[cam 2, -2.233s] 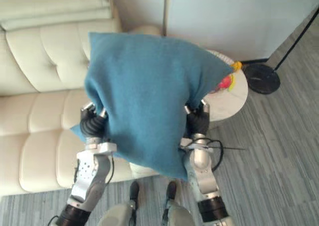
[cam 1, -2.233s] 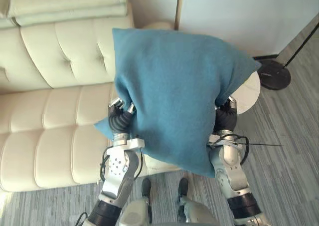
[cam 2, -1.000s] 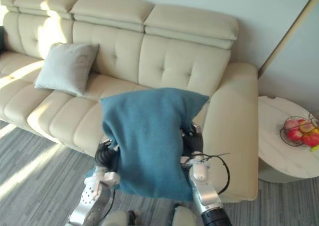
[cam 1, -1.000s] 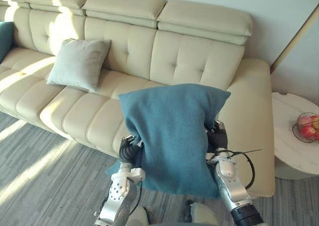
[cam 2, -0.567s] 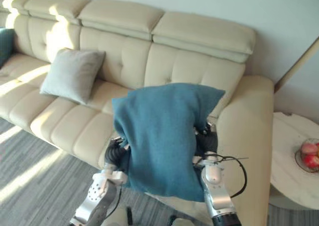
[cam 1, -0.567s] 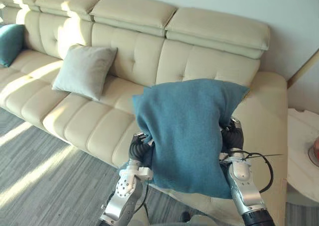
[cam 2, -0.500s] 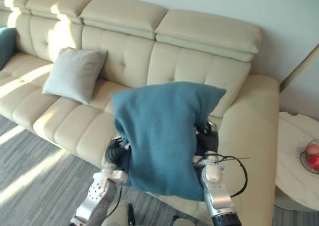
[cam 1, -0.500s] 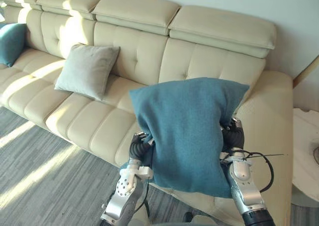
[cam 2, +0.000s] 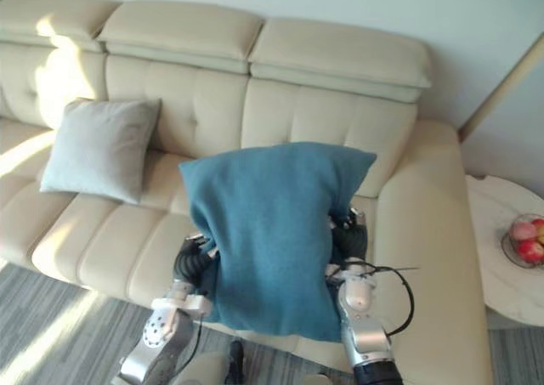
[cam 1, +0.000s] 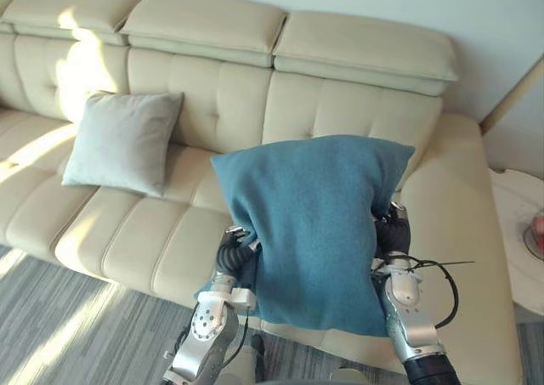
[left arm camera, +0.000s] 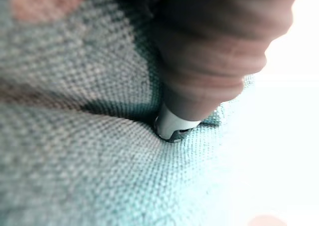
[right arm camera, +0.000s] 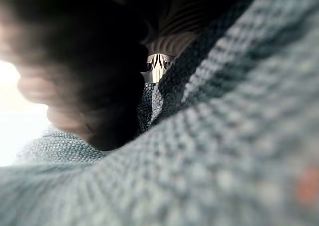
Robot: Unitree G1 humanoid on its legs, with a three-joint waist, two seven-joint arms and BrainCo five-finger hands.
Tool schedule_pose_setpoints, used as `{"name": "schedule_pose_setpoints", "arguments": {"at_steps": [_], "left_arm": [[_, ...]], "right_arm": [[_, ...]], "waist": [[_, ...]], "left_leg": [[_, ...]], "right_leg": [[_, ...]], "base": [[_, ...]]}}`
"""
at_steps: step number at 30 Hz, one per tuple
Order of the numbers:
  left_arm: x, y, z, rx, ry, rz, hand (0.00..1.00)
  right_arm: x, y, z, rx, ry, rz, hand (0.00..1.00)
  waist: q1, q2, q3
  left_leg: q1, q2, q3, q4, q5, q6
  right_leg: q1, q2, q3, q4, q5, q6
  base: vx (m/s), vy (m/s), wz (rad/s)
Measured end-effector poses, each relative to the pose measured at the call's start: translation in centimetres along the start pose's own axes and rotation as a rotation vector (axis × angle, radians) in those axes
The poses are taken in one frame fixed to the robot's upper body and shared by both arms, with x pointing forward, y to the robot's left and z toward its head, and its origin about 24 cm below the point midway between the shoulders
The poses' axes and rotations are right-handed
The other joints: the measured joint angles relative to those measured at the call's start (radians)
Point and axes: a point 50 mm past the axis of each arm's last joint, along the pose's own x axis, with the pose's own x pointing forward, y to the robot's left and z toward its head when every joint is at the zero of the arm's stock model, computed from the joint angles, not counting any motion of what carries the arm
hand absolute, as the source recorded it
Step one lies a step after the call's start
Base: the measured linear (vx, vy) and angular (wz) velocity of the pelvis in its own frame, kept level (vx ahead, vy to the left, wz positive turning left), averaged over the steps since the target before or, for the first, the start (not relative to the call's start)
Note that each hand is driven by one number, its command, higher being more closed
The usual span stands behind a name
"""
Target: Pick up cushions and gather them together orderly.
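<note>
We log: teal cushion [cam 1: 310, 223] plain teal-blue, coarse woven texture | grey cushion [cam 1: 119, 143] pale grey, plain | sofa [cam 1: 340, 113] cream, button-tufted back | floor [cam 1: 51, 334] grey, fine stripes | side table [cam 2: 501, 283] white | fruit [cam 2: 529, 247] red

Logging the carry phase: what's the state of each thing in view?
Blue cushion: upright, held clear of the sofa between both hands.
Left hand: against the blue cushion's left edge.
Right hand: against its right edge.
Grey cushion: on the sofa seat, leaning on the backrest.
Fruit bowl: on the side table, fruit inside.
</note>
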Motion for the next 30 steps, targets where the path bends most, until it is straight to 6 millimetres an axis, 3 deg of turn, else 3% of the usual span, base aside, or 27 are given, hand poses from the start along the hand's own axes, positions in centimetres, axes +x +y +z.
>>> {"name": "schedule_pose_setpoints", "arguments": {"at_steps": [1,2,3,6,10,13,16,21,22,24,25,27,29,30], "left_arm": [[0.0,0.0,0.1,0.011,-0.005,-0.001,1.00],[0.1,0.2,0.3,0.016,-0.017,0.004,1.00],[0.2,0.2,0.3,0.008,-0.019,0.010,1.00],[0.5,0.0,0.8,0.011,-0.043,0.004,1.00],[1.8,-0.4,2.1,0.042,-0.109,-0.005,1.00],[3.2,-1.0,3.5,0.033,-0.179,-0.006,1.00],[5.7,-2.0,7.1,0.026,-0.342,0.015,1.00],[10.0,-4.2,16.0,0.022,-0.673,0.036,1.00],[10.5,-4.5,17.1,0.026,-0.703,0.040,1.00],[12.5,-5.6,21.0,0.076,-0.808,0.053,1.00],[13.0,-5.9,22.2,0.092,-0.836,0.055,1.00],[14.4,-6.8,27.6,0.185,-0.959,0.077,1.00],[14.9,-7.5,31.6,0.219,-1.034,0.117,1.00],[15.0,-7.6,32.4,0.219,-1.044,0.130,1.00]], "right_arm": [[0.0,0.1,-0.1,-0.004,0.002,0.004,1.00],[0.2,0.4,0.1,-0.004,-0.008,0.015,1.00],[0.6,0.5,0.4,-0.016,-0.019,0.024,1.00],[1.3,0.5,0.8,-0.038,-0.038,0.032,1.00],[2.3,1.1,2.0,-0.052,-0.095,0.021,1.00],[2.9,1.4,3.5,-0.038,-0.158,0.004,1.00],[4.1,2.5,7.5,-0.024,-0.325,-0.016,1.00],[8.0,4.8,17.3,-0.014,-0.673,-0.069,1.00],[8.4,4.9,18.4,-0.023,-0.709,-0.085,1.00],[10.2,5.5,22.3,-0.029,-0.800,-0.143,1.00],[10.7,5.6,23.3,-0.027,-0.816,-0.162,1.00],[12.6,6.1,27.5,-0.041,-0.857,-0.216,1.00],[13.7,6.2,30.2,-0.055,-0.864,-0.251,1.00],[14.0,6.2,30.7,-0.054,-0.854,-0.260,1.00]], "waist": [[-0.005,-0.005,-0.004],[-0.013,-0.035,-0.005],[-0.023,-0.039,-0.003],[-0.028,-0.030,-0.001],[-0.015,-0.025,0.007],[0.001,-0.018,0.026],[0.024,-0.017,0.067],[0.033,-0.012,0.107],[0.036,-0.012,0.113],[0.041,-0.007,0.166],[0.038,-0.006,0.175],[0.028,-0.003,0.217],[0.022,0.005,0.248],[0.019,0.008,0.258]], "left_leg": [[0.002,0.000,0.004,-0.012,0.009,-0.003],[-0.002,-0.024,0.001,-0.014,0.014,-0.009],[-0.009,-0.031,-0.002,-0.013,0.016,-0.011],[-0.052,-0.013,-0.027,-0.013,0.029,-0.026],[-0.111,0.029,-0.052,-0.037,0.064,-0.052],[-0.151,0.044,-0.061,-0.026,0.074,-0.058],[-0.270,0.066,-0.066,0.044,0.074,-0.059],[-0.531,0.090,-0.059,0.163,0.077,-0.054],[-0.546,0.090,-0.053,0.162,0.085,-0.054],[-0.574,0.085,-0.042,0.147,0.108,-0.046],[-0.587,0.082,-0.041,0.138,0.115,-0.043],[-0.637,0.077,-0.029,0.089,0.172,-0.043],[-0.677,0.074,-0.024,0.081,0.197,-0.039],[-0.683,0.073,-0.024,0.081,0.199,-0.038]], "right_leg": [[-0.010,0.012,-0.016,-0.034,0.000,-0.001],[-0.029,0.024,-0.048,-0.096,0.051,-0.024],[-0.027,0.013,-0.064,-0.109,0.033,-0.008],[-0.005,0.031,-0.078,-0.214,0.060,0.015],[-0.006,0.083,-0.097,-0.349,0.152,-0.013],[-0.032,0.099,-0.110,-0.360,0.171,-0.026],[-0.152,0.114,-0.114,-0.294,0.173,-0.029],[-0.428,0.120,-0.103,-0.158,0.176,-0.032],[-0.448,0.119,-0.099,-0.156,0.182,-0.031],[-0.489,0.116,-0.081,-0.165,0.205,-0.025],[-0.506,0.113,-0.080,-0.168,0.210,-0.019],[-0.558,0.112,-0.070,-0.216,0.271,-0.019],[-0.590,0.111,-0.063,-0.252,0.316,-0.021],[-0.593,0.111,-0.062,-0.258,0.323,-0.019]], "base": [[-0.01,-0.067,0.01],[0.01,-0.096,0.04],[0.03,-0.121,0.06],[-0.01,-0.093,0.04],[-0.06,-0.114,-0.01],[-0.07,-0.092,0.01],[-0.14,-0.063,-0.05],[-0.22,-0.023,-0.14],[-0.20,0.000,-0.16],[-0.12,0.013,-0.15],[-0.12,0.011,-0.06],[-0.10,0.006,-0.10],[-0.07,0.003,-0.11],[-0.06,0.007,-0.08]]}}
